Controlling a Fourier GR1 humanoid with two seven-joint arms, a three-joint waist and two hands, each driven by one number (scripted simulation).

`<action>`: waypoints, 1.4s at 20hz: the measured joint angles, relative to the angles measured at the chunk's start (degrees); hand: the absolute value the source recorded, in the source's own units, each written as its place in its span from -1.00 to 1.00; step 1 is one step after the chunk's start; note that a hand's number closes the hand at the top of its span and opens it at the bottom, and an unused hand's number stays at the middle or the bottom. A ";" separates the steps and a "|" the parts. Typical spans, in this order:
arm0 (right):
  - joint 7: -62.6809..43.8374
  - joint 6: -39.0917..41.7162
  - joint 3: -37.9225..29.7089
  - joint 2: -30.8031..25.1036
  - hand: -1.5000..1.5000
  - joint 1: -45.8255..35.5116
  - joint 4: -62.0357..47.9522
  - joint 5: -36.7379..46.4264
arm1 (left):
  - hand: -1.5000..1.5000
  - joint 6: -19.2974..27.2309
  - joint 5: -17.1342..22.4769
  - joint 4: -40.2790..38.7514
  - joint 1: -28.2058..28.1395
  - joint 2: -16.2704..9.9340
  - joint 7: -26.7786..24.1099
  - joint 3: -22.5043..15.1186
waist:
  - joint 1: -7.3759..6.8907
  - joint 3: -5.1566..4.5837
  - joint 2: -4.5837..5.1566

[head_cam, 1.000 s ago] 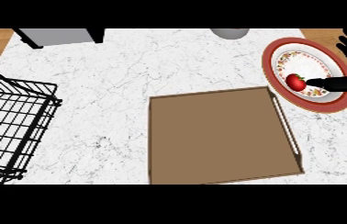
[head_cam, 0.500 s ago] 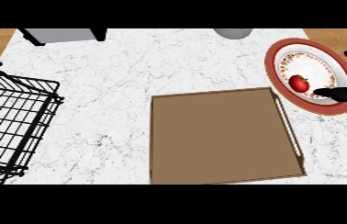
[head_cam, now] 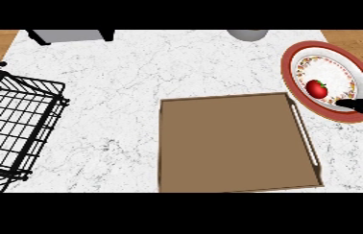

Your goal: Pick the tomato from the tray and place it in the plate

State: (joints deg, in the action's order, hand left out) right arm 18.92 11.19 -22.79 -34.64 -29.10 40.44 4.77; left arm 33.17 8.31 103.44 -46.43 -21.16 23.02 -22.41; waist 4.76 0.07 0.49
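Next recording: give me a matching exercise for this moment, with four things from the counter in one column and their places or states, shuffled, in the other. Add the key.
Things:
1. tomato
2. tray
3. wire basket
4. right robot hand

Places or states:
A. at the counter's left edge
B. lying in the plate
C. bare brown, nothing on it
D. at the view's right edge, over the plate's rim, apart from the tomato

Pairs: 1-B, 2-C, 3-A, 4-D
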 measured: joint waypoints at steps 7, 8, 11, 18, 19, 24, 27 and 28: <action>1.71 -1.37 -0.46 -1.63 -1.00 0.91 -2.79 1.23 | 0.00 0.69 0.54 -0.23 0.55 -1.01 -0.08 -0.94 | -0.07 0.04 0.08; 2.02 -1.57 -0.49 -1.76 -1.00 1.07 -3.24 1.41 | 0.00 0.72 0.57 -0.31 0.69 -1.17 -0.19 -1.10 | -0.17 0.05 0.11; 2.87 -2.15 -0.92 -2.57 -1.00 1.48 -4.48 1.71 | 0.00 1.15 0.72 -0.46 0.99 -1.43 -0.35 -1.49 | -0.31 0.07 0.12; 5.01 -2.74 -2.20 -4.40 -1.00 2.20 -7.06 1.78 | 0.00 1.96 1.37 -0.78 1.41 -2.20 -0.47 -2.51 | -0.18 0.13 0.01; 5.39 -2.89 -2.50 -4.51 -1.00 2.31 -7.43 1.66 | 0.00 2.11 1.34 -0.84 1.46 -2.36 -0.57 -2.68 | -0.17 0.15 -0.01; 6.74 -3.32 -3.85 -5.95 -1.00 2.67 -9.35 1.27 | 0.00 2.74 1.81 -0.91 1.70 -3.03 -0.84 -3.21 | -0.11 0.21 -0.01; 7.16 -4.04 -4.57 -6.91 -1.00 2.87 -10.54 1.25 | 0.00 3.07 2.25 -0.78 1.91 -3.50 -0.79 -3.41 | -0.12 0.21 0.06; 7.37 -4.29 -4.79 -7.16 -1.00 2.92 -10.87 1.24 | 0.00 3.17 2.43 -0.75 1.85 -3.64 -0.79 -3.58 | -0.12 0.21 0.06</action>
State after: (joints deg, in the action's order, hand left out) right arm 26.29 6.90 -27.57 -41.80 -26.18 29.58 6.01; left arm 36.34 10.74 102.69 -44.59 -24.80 22.23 -25.99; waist 4.64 0.27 0.55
